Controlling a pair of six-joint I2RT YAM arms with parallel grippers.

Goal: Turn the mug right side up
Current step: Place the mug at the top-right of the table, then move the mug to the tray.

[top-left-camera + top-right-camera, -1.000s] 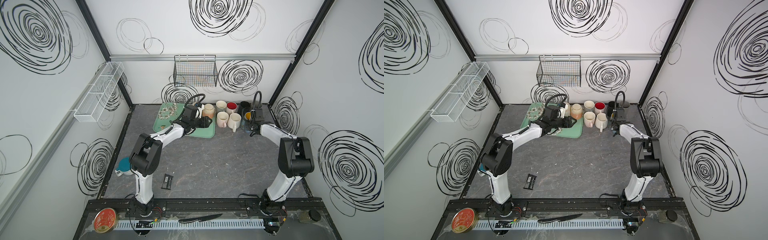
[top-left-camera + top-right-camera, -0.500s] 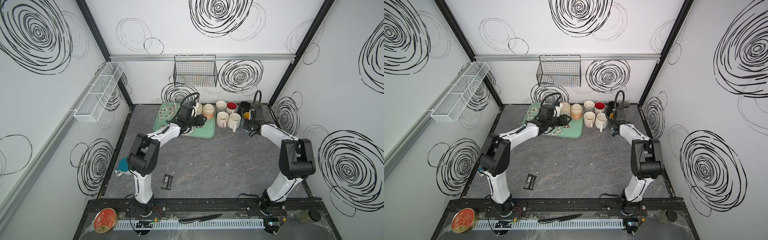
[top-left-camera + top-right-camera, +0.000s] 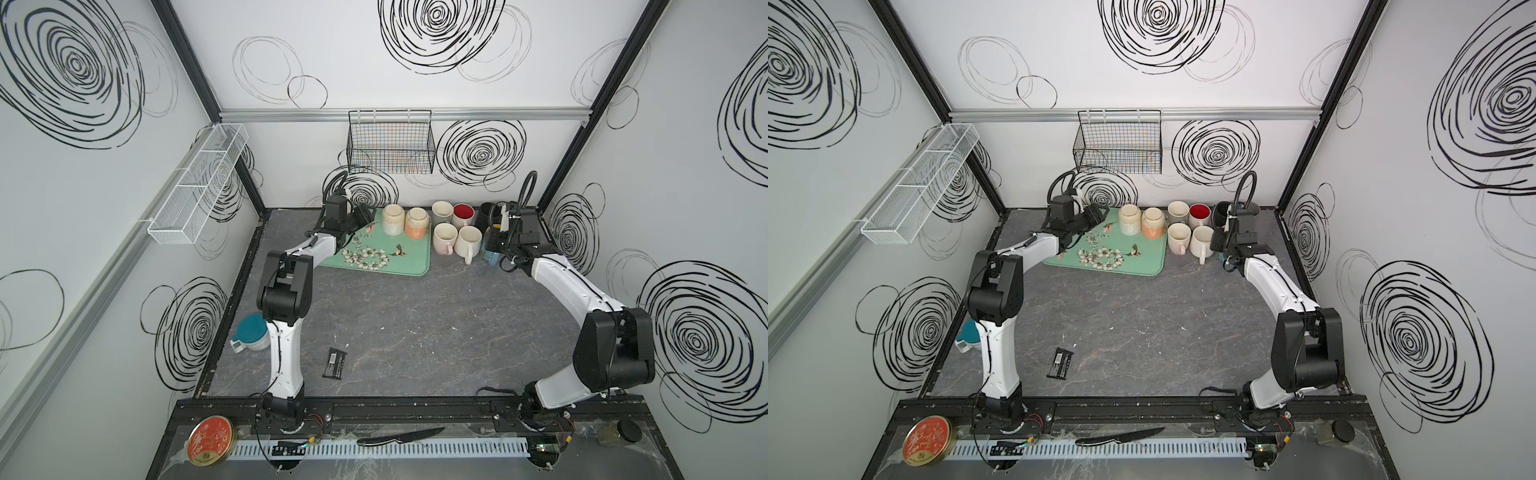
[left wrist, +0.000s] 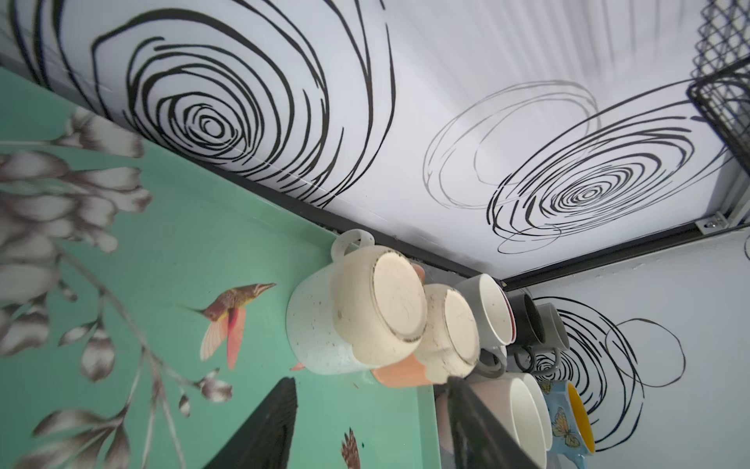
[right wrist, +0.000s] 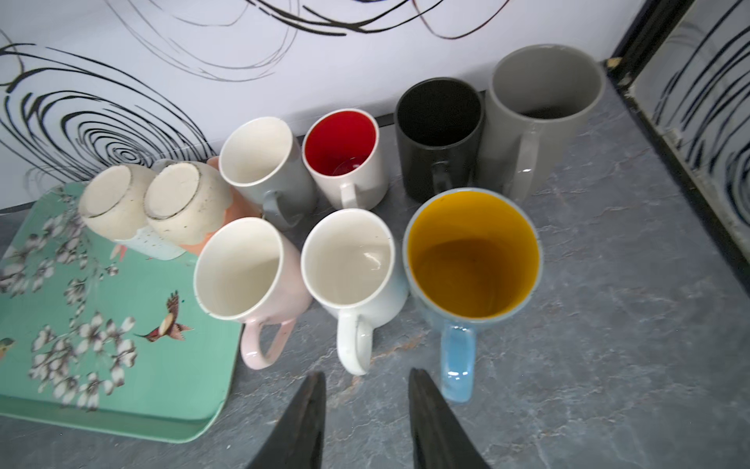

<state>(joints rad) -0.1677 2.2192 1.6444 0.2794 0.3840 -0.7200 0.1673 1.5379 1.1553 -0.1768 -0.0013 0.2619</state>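
Just ahead of the left gripper [image 4: 370, 381], whose jaws stand apart and empty, the speckled mug [image 4: 320, 325] sits base-up on the green tray [image 4: 182, 243], axis vertical; this arm is nearer.

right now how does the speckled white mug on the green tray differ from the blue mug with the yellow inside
Pose: the speckled white ceramic mug stands upside down, base up; the blue mug with the yellow inside stands upright, mouth up.
Place: the white one sits on the green floral tray, the blue one on the grey marbled tabletop.
Both are one-handled mugs.
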